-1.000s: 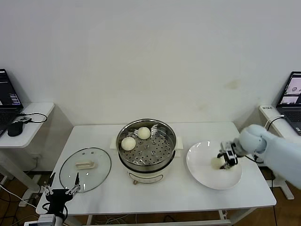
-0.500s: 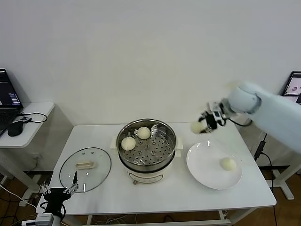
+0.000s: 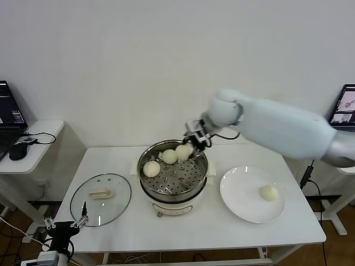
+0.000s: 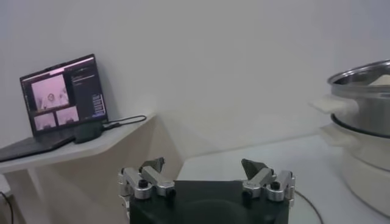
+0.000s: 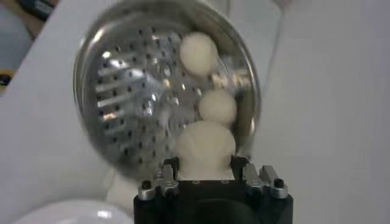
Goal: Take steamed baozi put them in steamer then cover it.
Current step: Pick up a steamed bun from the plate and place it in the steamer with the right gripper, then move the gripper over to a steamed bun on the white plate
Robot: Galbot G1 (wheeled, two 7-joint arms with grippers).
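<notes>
Right gripper point(image 3: 191, 145) over the steamer's point(image 3: 172, 173) back rim with a bun between its fingers.

The steamer stands upright at the middle of the white table point(image 3: 194, 233), open side up. Two baozi point(image 3: 151, 168) lie on its perforated tray toward the back-left; a third baozi point(image 5: 205, 146), round with no long axis, sits between the right gripper's fingers at the back rim. The right arm reaches across from the right, wrist angled down. A fourth baozi point(image 3: 269, 193) lies on the white plate point(image 3: 238, 199) toward the table's right edge. The glass cover point(image 3: 100, 199) lies flat, handle up, near the front-left corner. The left gripper point(image 4: 207, 176) hangs off that corner, fingers spread, holding nothing. No writing is readable.
</notes>
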